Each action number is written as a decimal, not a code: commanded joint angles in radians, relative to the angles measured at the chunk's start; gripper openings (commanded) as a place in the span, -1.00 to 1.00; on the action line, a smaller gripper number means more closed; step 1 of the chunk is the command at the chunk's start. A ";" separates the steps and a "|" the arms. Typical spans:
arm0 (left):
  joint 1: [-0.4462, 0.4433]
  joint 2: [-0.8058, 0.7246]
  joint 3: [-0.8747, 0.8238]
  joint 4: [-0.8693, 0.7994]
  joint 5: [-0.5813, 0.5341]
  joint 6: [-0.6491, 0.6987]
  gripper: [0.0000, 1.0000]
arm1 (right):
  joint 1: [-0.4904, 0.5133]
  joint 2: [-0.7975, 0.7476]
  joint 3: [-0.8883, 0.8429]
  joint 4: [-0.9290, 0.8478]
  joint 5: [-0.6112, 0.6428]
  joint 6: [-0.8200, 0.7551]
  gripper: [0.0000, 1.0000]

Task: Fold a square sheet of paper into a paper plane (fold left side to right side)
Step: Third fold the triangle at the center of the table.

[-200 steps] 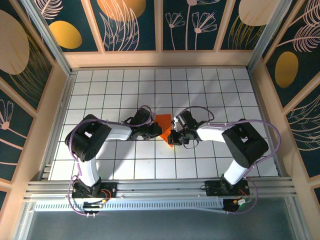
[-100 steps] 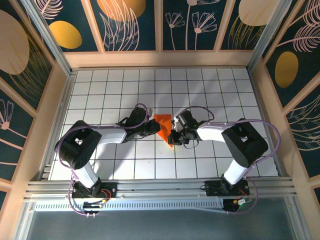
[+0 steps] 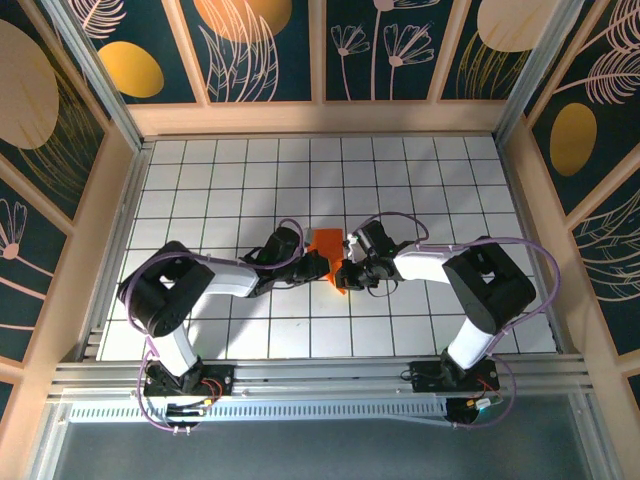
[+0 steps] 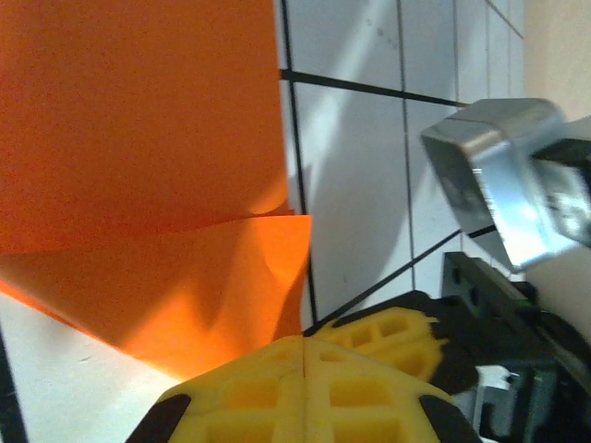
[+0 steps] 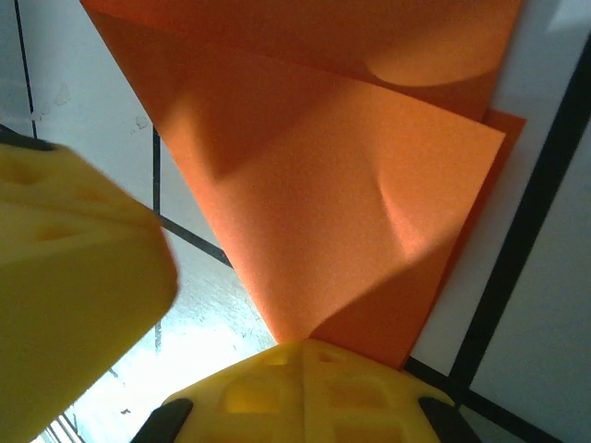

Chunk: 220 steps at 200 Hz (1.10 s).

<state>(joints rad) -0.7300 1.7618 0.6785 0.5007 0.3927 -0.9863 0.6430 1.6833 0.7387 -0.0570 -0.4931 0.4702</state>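
Note:
The orange square sheet of paper (image 3: 325,243), folded into layered flaps, lies near the middle of the white grid table (image 3: 420,180). My left gripper (image 3: 318,264) reaches it from the left and my right gripper (image 3: 343,272) from the right, their tips almost touching. In the left wrist view the sheet (image 4: 138,111) rises off the table and one flap corner ends at the seam of my shut left gripper (image 4: 303,355). In the right wrist view the sheet's (image 5: 323,185) pointed end runs into my shut right gripper (image 5: 305,355). The left gripper's yellow finger (image 5: 65,305) sits close beside it.
Wooden walls (image 3: 95,220) enclose the table on three sides. An aluminium rail (image 3: 320,375) runs along the near edge by the arm bases. The right arm's silver wrist block (image 4: 499,175) hangs close to the paper's right side.
My left arm has shifted, its elbow swinging outward and back, and its gripper has crept slightly right against the paper. The right arm and the sheet have barely moved.

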 commanded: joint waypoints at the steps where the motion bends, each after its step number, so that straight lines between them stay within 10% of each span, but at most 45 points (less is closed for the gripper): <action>1: -0.004 0.028 0.016 0.047 0.014 -0.016 -0.95 | -0.010 0.073 -0.044 -0.102 0.144 -0.027 -1.00; 220: 0.095 0.120 0.060 -0.152 -0.127 0.032 -0.96 | -0.008 0.104 -0.020 -0.202 0.191 -0.069 -1.00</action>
<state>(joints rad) -0.7074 1.8412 0.7418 0.4236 0.3523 -0.9894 0.6430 1.6981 0.7662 -0.1051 -0.4908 0.4274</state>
